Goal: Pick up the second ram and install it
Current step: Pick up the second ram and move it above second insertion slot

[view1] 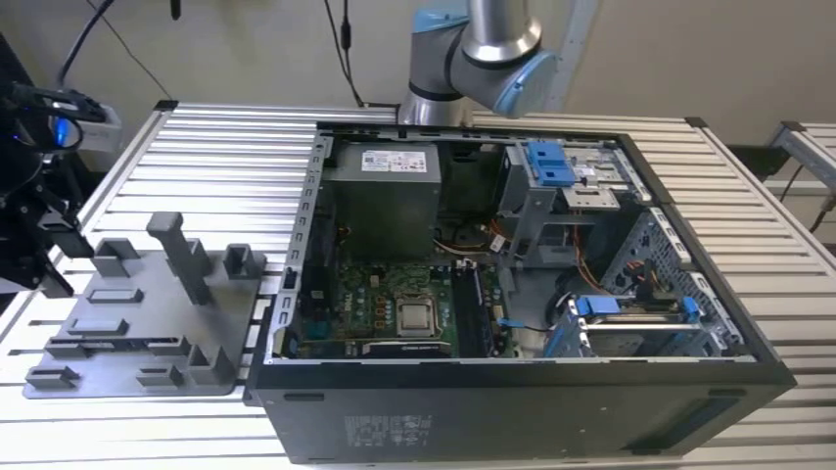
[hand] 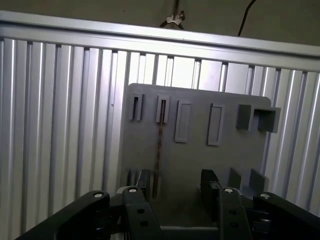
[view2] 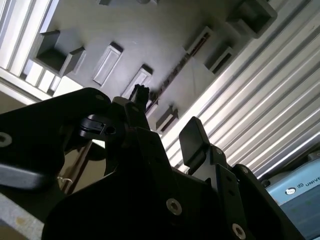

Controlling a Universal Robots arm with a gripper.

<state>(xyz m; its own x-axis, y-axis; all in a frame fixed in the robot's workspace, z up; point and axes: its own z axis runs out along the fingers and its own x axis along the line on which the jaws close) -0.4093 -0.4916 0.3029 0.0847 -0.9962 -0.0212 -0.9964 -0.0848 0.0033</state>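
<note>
Outwardly, in the exterior view, the pincer [view1: 47,262] hangs at about ten o'clock from the grey tray [view1: 137,315] on the desk [view1: 222,157], with the case [view1: 523,411] at the tray's three o'clock. Next, in the second wrist view, the pincer [view2: 167,120] stands well open and holds nothing, while the ram [view2: 175,70] sits on edge in the tray, beyond the fingertips [view2: 141,97] and apart from them. Lastly, in the first wrist view, the ram [hand: 159,145] runs lengthwise straight away from the pincer [hand: 176,187], crossways to the jaws' gap, its line nearer one finger [hand: 143,181] than the gap's middle.
</note>
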